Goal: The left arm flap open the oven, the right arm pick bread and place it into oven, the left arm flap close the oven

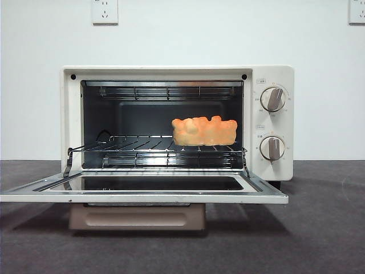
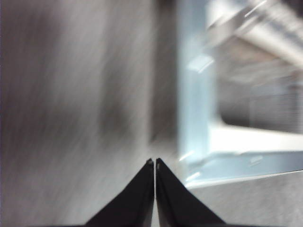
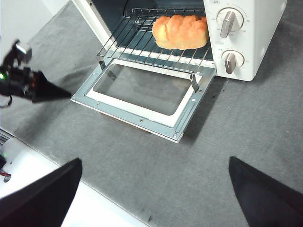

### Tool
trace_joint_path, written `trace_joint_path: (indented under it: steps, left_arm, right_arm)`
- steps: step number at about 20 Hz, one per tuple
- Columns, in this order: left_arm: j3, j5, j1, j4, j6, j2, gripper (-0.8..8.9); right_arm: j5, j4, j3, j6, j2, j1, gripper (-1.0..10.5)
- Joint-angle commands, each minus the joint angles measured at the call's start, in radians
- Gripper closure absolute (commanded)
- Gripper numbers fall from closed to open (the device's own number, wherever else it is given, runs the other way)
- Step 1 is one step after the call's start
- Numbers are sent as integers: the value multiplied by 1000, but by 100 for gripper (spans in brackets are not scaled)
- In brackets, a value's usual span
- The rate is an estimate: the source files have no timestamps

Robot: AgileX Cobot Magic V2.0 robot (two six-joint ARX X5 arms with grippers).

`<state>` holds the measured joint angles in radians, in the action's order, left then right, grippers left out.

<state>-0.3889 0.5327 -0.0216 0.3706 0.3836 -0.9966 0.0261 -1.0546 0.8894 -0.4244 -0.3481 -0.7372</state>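
Observation:
The cream-white oven (image 1: 274, 74) stands with its door (image 1: 142, 197) flapped down flat. The golden-brown bread (image 1: 204, 131) lies on the wire rack (image 1: 137, 145) inside, toward the right. The right wrist view shows the oven (image 3: 265, 28), bread (image 3: 180, 31) and door (image 3: 137, 116) from above. My right gripper (image 3: 155, 160) is open and empty, held back above the table in front of the door. My left gripper (image 2: 155, 163) is shut and empty, close to the door's frame (image 2: 194, 118); this view is blurred. It also shows in the right wrist view (image 3: 57, 92), beside the door's left corner.
Two beige knobs (image 1: 273, 99) sit on the oven's right panel. The beige bar handle (image 1: 137, 217) hangs under the open door. Grey mat (image 3: 246, 123) covers the table; its white edge (image 3: 28, 170) is near. Wall sockets (image 1: 105, 11) are behind.

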Motion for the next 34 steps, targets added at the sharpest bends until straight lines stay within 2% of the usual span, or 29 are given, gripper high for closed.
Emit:
trace_joint_path:
  steps: [1,7,10,14,23,25,28,34]
  left_arm:
    - [42,56,3,-60,57,-18,803]
    - [44,121,3,-97,63,-103,803]
    - [44,166,3,-166,67,-178,803]
    - [44,206,3,-256,106,-238,803]
    - [40,320,3,-371,222,-238,803]
    - [35,346,3,-417,270,-238,803]
    - [24,359,3,-526,385,-227,803]
    - [-45,317,3,-684,549,-219,803]
  right_arm:
    - [-1,14,8,5,0,-6,453]
    - [-1,45,8,19,0,-6,453]
    - [0,60,8,18,0,-6,453]
    - [0,82,8,16,0,-6,453]
    - [-1,85,8,11,0,-6,453]
    - [-1,86,8,9,0,-6,453]
    - [-1,98,8,6,0,-6,453]
    - [0,137,8,5,0,-6,453]
